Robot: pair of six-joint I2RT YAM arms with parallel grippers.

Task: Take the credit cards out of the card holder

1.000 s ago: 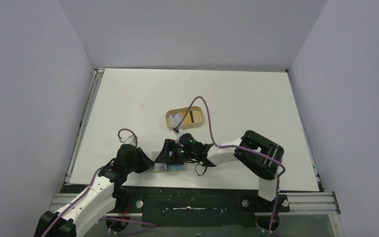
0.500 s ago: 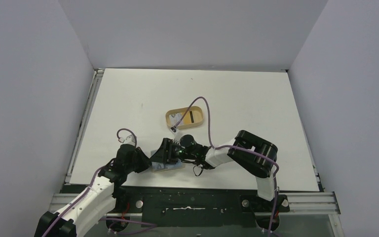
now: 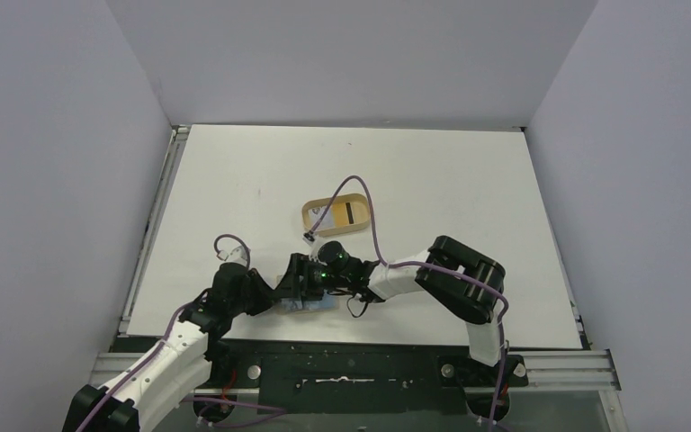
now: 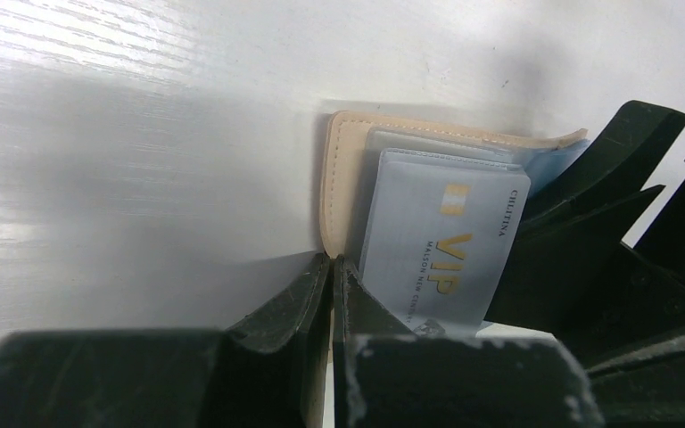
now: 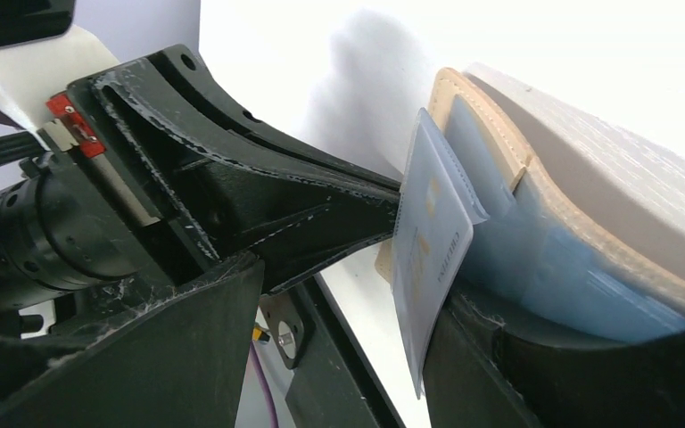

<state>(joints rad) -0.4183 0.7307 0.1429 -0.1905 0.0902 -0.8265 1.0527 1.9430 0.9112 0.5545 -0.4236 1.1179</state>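
Holder [image 4: 339, 178] lies at the near edge of the table [image 3: 450, 180], between both grippers. One pale VIP card [image 4: 437, 241] stands partly out of its pocket; more blue edges sit inside, so not all are free yet. Left gripper [image 4: 333, 267], fingers together, sits at the holder's tan rim. Right gripper [image 5: 357, 303], jaws apart, straddles the raised card, though I cannot confirm contact. My judgement: extraction already under way.

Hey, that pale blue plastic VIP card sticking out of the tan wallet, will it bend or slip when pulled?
The pale blue plastic VIP card looks thin yet is straight while angled off the tan leather-like wallet, so probably stiff with slight flex. Its smooth-looking face may slip in a pinch. Likely very light.
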